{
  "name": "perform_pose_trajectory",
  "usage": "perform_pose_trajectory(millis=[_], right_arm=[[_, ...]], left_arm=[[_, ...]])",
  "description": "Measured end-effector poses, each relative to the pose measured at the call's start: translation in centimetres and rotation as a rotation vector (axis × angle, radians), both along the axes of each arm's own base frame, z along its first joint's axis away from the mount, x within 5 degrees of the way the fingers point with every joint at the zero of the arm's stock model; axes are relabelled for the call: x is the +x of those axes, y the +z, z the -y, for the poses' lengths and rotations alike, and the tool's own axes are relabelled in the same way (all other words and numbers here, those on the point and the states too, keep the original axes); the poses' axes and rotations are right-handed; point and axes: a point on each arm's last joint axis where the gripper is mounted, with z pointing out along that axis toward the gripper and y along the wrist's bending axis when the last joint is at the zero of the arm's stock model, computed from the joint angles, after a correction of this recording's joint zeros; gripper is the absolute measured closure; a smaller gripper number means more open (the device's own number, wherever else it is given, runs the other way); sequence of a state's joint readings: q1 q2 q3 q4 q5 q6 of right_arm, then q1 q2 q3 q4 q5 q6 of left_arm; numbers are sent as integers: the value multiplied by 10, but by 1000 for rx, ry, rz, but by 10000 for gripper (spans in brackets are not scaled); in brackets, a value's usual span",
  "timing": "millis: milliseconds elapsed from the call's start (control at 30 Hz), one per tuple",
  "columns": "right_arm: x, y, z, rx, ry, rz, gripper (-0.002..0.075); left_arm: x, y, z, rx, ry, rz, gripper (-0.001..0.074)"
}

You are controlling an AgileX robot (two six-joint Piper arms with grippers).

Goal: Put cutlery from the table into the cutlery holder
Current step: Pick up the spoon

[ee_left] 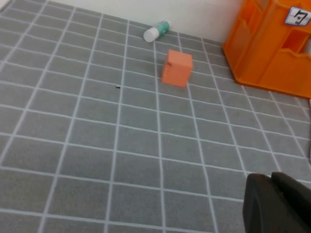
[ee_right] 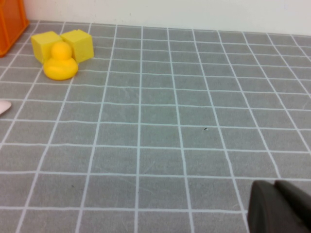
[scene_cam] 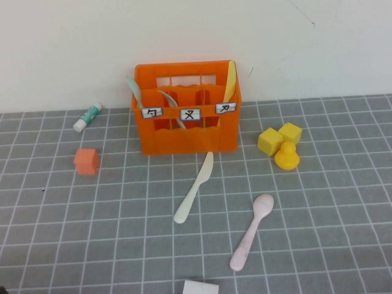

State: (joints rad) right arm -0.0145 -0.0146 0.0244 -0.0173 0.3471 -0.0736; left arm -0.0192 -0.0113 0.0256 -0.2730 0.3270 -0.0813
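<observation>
grey gridded table (scene_cam: 73, 233) (white lines), white wall (scene_cam: 184, 30)

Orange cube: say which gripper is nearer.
Left. The left gripper faces the orange cube across bare tiles; the right gripper faces the yellow duck instead.

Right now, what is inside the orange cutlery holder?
The cutlery holder holds three pieces: a pale green handle in its left compartment, a grey-white utensil in the middle, and a yellow knife on the right. Their lower ends are hidden by the walls. Both grippers are parked off the table.
</observation>
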Motion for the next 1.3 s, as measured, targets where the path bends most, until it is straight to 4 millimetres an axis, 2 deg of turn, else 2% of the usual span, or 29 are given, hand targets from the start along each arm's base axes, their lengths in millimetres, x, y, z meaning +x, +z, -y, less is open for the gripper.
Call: perform_pose_trajectory(millis=[167, 433, 833, 1300], right_arm=[[0, 0, 0, 0, 0, 0, 729], [0, 0, 0, 0, 0, 0, 729], [0, 0, 0, 0, 0, 0, 729], [1, 2, 1, -25, -2, 18, 729]], left_arm=[[0, 0, 1, -20, -1, -3, 736], [0, -1, -6, 174, 14, 2, 736], [0, -1, -11, 185, 116, -7, 736], [0, -1, -11, 187, 116, -7, 736]])
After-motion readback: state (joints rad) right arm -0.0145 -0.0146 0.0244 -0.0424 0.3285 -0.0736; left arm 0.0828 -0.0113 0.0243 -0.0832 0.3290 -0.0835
